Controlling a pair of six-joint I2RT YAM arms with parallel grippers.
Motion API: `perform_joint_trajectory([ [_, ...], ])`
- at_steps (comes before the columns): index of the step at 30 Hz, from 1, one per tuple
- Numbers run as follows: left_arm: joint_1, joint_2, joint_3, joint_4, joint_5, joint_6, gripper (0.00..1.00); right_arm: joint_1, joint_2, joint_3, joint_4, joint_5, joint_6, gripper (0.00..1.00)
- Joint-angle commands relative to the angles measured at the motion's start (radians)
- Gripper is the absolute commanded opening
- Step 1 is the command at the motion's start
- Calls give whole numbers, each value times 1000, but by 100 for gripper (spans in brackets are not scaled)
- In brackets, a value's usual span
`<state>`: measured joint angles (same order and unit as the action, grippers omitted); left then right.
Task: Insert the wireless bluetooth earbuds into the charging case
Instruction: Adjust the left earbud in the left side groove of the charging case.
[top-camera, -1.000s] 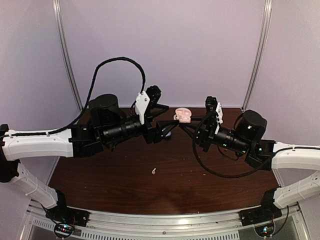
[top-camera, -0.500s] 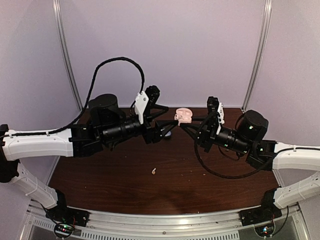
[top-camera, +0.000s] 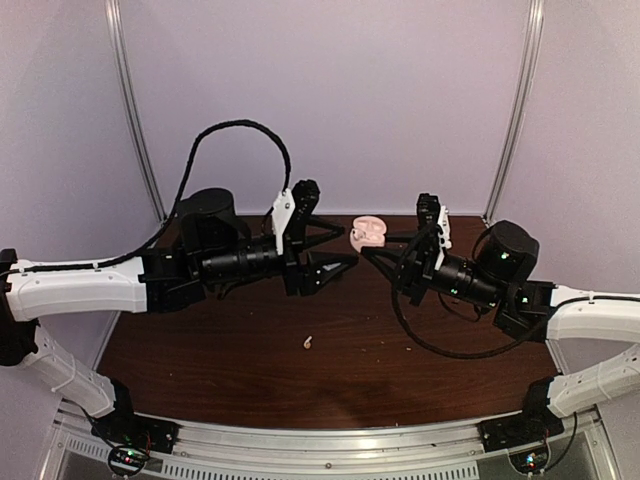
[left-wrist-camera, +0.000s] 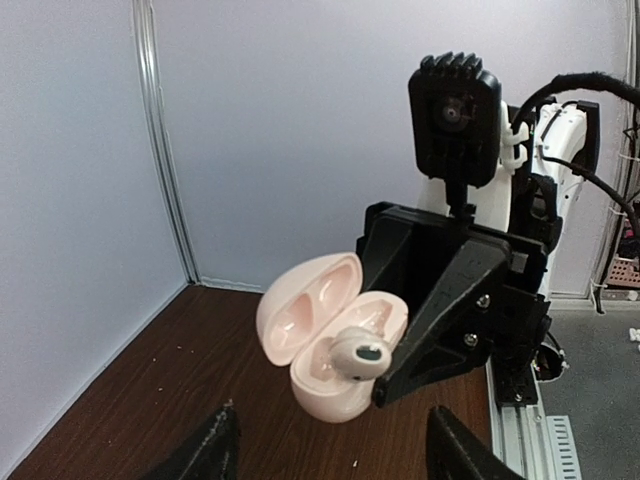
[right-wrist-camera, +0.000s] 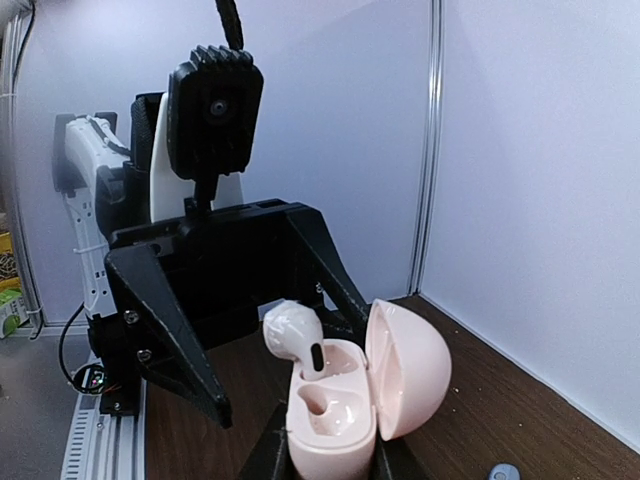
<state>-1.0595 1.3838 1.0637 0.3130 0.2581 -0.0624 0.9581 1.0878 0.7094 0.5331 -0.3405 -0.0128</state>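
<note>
Left hand (top-camera: 348, 246): I have pulled it back from the case (left-wrist-camera: 300, 300); its fingers stand wide apart and empty.
Right hand (top-camera: 370, 250): clamped on the pink case, lid open, held above the far side of the table (top-camera: 200, 350).
Earbud (left-wrist-camera: 358, 352): left in the case's well, sitting high and probably not fully seated.
Second earbud (top-camera: 308, 342): on the table, well apart.
Meaning: one is delivered and may need a press; the other is next.

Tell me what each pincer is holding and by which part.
The right pincer grips the open pink charging case by its lower shell. The left pincer stands open, holding nothing.
</note>
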Motion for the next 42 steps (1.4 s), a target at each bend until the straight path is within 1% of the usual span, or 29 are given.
perform_joint_trajectory([
  [1,4,-29,14,61,44,-2,65,5,6,7,8,1,-1,0],
  [10,5,-49,4,86,17,-17,63,5,15,1,5,-25,-9,0],
  [18,6,-46,11,83,-4,-20,59,4,17,3,2,-50,-13,0],
  [24,6,-37,19,68,-46,-19,55,6,7,2,3,-75,-13,0],
  [35,8,-21,27,56,-60,-20,54,6,-11,-11,15,-114,-10,0],
  [42,9,-13,36,42,-29,-13,54,5,-14,-10,17,-105,-8,0],
])
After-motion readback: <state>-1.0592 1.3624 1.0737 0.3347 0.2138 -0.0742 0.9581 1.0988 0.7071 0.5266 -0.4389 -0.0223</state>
